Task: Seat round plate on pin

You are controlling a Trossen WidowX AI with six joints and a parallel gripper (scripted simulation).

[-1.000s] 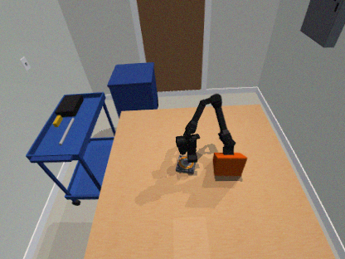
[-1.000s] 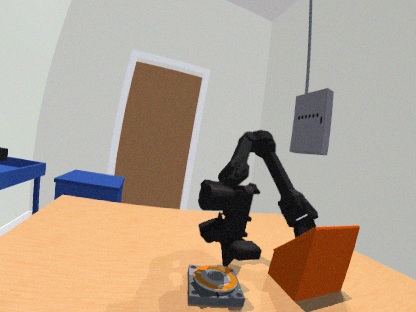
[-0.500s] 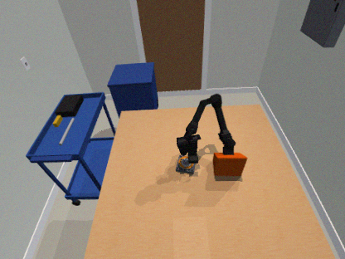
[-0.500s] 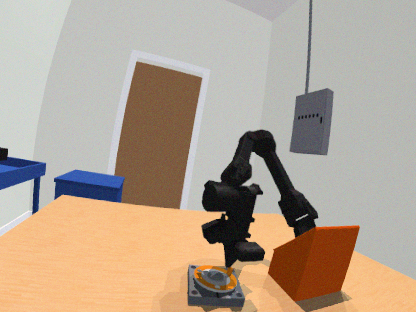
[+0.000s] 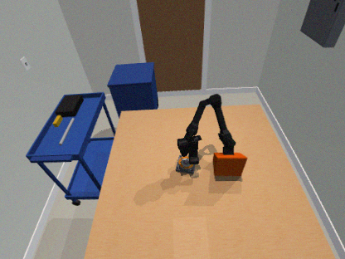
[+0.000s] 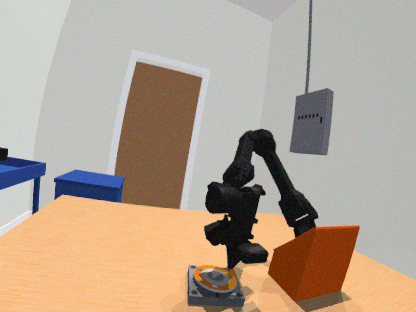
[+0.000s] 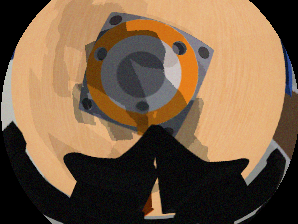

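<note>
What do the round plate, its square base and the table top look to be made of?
Plate: grey centre with a pale sheen, likely metal; its orange ring is matte, maybe plastic or paint. Base: dull dark grey, metal or plastic, unclear. Table top: light tan with faint streaks, wood-like.

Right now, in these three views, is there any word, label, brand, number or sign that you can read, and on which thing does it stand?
None can be read.
Grey wall box: a row of dark marks, too small to tell whether they are text.
Plate, base, orange block, blue cart, blue cabinet, door: no text shows.
</note>
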